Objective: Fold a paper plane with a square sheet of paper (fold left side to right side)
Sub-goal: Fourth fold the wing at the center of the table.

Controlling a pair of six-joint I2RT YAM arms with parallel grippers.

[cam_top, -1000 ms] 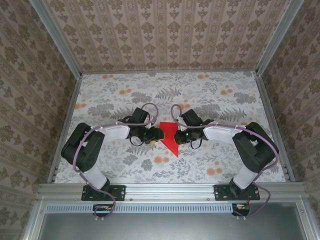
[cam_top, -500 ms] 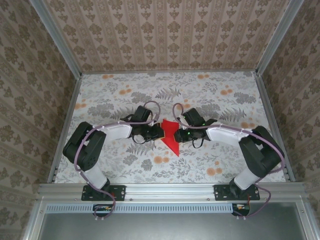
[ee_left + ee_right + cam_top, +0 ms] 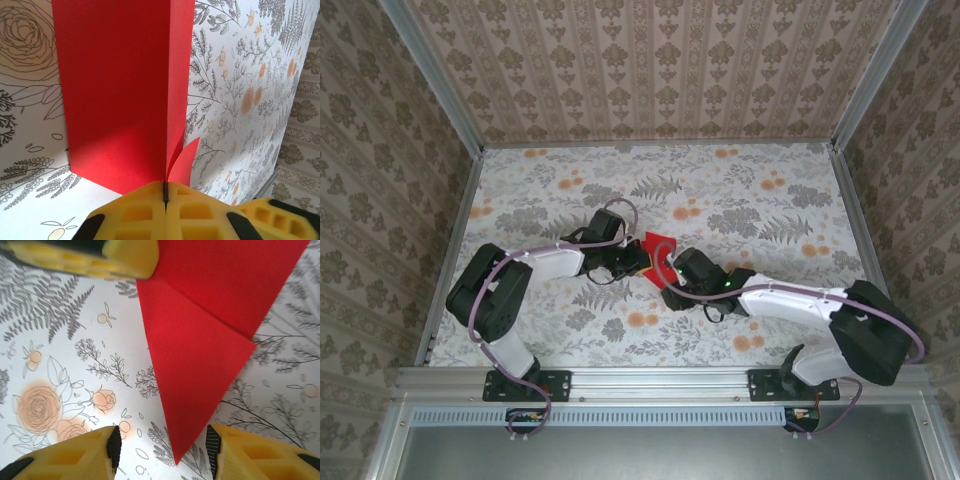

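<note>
Red paper [image 3: 657, 246], partly folded, lies at the centre of the top view on the floral tablecloth [image 3: 550, 190]. The left gripper [image 3: 164, 189] is clamped on its near edge, where the layers splay, so a sideways pull could skew the crease or tear it. The right wrist view adds the right gripper [image 3: 161, 442], about half open and empty, straddling the paper's pointed tip at lower centre.

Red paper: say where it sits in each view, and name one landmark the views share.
Top external: red paper at picture centre.
Left wrist: upper middle, rising from the shut left gripper.
Right wrist: upper right, its tip pointing down between the open right gripper fingers.
Shared landmark: the flowered tablecloth beneath.
</note>
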